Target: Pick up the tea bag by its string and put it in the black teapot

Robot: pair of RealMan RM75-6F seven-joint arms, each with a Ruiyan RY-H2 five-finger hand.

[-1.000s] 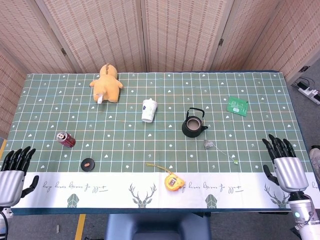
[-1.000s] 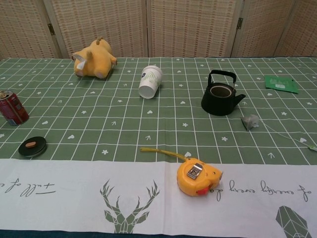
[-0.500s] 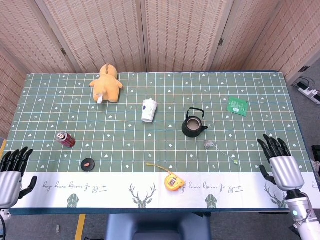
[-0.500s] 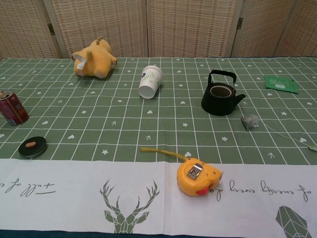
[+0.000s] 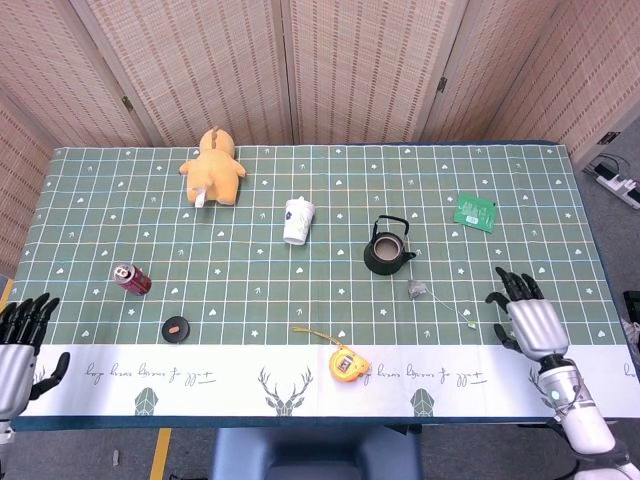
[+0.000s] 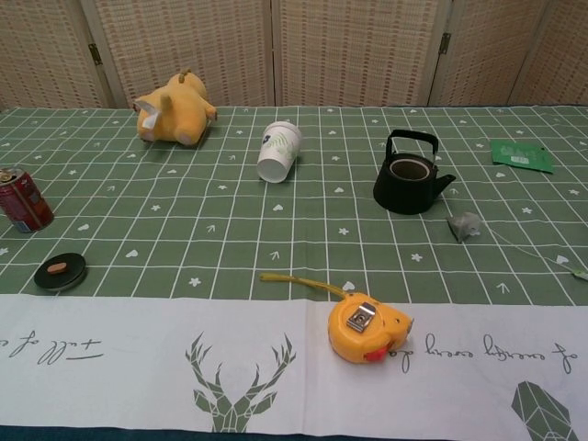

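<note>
The black teapot [image 5: 386, 251] [image 6: 408, 182] stands upright, lid off, right of the table's middle. A small grey tea bag [image 5: 417, 290] [image 6: 464, 225] lies just right and in front of it. Its thin string [image 5: 446, 305] [image 6: 528, 248] runs toward the front right and ends in a small tag [image 5: 470, 321] [image 6: 580, 274]. My right hand [image 5: 527, 316] hovers open over the front right of the table, a little right of the tag, holding nothing. My left hand [image 5: 18, 345] hangs open off the table's front left corner. Neither hand shows in the chest view.
A yellow tape measure [image 5: 345, 364] [image 6: 368, 330] lies near the front edge. A white paper cup [image 5: 297, 221], a red can [image 5: 131, 279], a black disc [image 5: 176, 328], an orange plush toy [image 5: 212, 168] and a green packet [image 5: 476, 212] are spread over the table.
My right hand has moved left and forward over the table toward the string's tag. My left hand has stayed at the front left corner. Objects have not moved.
</note>
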